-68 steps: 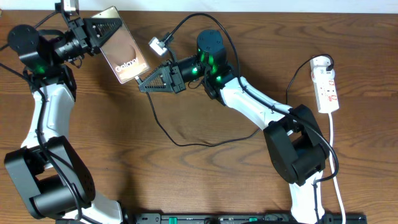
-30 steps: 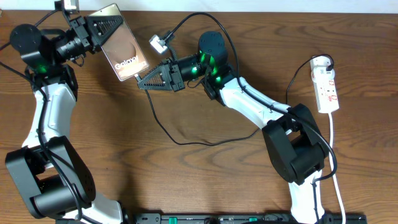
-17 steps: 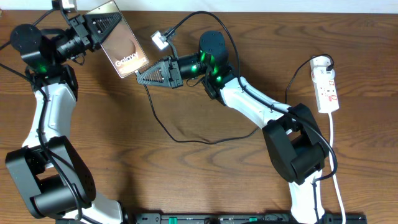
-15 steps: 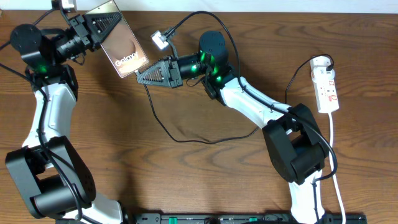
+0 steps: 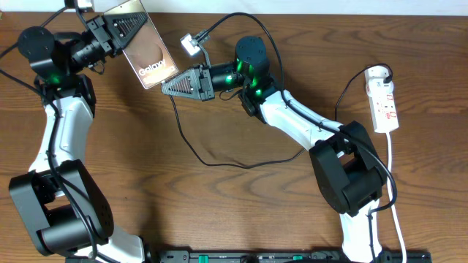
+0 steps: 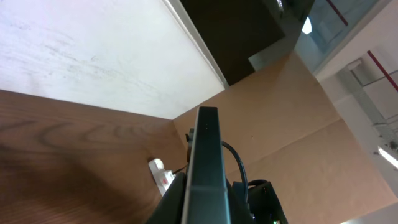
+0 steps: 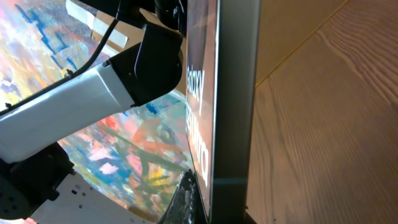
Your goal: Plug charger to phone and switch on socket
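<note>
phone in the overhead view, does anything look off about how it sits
Yes: the phone is not lying flat on the table. The left gripper holds it up at a tilt, and the right gripper is closed right at its lower end. Nothing looks damaged or spilled.

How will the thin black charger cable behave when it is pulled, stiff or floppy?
Probably floppy: the charger cable lies in loose curves on the table. It looks thin, so likely light, trailing behind rather than pushing straight.
</note>
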### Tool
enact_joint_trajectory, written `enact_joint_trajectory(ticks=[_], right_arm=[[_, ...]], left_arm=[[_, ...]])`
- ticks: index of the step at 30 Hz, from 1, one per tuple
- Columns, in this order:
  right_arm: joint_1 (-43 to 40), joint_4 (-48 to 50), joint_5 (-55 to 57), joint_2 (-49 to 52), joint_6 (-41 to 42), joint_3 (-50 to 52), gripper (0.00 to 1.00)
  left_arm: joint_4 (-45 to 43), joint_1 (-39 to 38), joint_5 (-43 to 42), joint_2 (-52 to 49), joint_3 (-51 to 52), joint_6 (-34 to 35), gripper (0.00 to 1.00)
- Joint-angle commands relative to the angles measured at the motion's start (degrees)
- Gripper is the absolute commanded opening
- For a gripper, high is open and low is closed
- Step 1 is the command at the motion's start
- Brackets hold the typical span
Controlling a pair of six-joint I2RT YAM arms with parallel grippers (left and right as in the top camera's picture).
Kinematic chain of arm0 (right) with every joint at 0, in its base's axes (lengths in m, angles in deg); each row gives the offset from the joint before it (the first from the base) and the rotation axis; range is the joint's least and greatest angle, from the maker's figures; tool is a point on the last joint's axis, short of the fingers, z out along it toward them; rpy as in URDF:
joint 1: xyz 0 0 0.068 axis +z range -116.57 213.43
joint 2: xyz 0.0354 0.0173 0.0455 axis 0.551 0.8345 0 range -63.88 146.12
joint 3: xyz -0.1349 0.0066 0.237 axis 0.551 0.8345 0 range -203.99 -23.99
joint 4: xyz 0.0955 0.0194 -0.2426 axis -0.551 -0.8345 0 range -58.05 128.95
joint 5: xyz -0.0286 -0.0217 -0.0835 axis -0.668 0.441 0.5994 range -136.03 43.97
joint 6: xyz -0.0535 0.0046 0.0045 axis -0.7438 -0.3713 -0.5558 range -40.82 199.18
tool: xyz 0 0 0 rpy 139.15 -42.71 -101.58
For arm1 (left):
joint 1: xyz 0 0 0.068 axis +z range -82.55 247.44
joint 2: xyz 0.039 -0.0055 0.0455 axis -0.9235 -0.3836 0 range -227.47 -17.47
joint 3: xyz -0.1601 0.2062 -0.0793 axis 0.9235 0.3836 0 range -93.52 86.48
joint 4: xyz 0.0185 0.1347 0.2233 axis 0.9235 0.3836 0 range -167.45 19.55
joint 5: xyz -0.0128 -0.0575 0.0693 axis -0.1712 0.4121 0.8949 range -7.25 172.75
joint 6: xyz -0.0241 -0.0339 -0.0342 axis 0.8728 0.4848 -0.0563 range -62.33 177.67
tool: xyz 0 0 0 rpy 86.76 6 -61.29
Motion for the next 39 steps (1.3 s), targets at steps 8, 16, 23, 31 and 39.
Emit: enact_joint_trajectory(ticks=[8, 16, 23, 31, 39], right_arm=[[-1.3, 1.0, 11.1, -0.3, 0.2, -1.1, 0.07], [-1.3, 0.7, 10.2, -0.3, 0.2, -1.1, 0.49], [-1.2, 0.7, 9.6, -0.3, 0.2, -1.1, 0.88], [-1.7, 0.7, 9.7, -0.3, 0.2, -1.1, 0.99], [-5.6, -11.3, 10.2, -0.3, -3.9, -1.1, 0.99]], left_arm=[[-0.1, -1.8, -5.5, 0.9, -0.8, 0.3, 0.07], [-0.1, 1.4, -4.1, 0.9, -0.8, 0.3, 0.07], [-0.1, 4.8, -4.1, 0.9, -0.8, 0.2, 0.07], [-0.1, 7.3, -4.6, 0.9, -0.8, 0.1, 0.07], [1.2, 8.5, -7.0, 0.9, -0.8, 0.1, 0.07]])
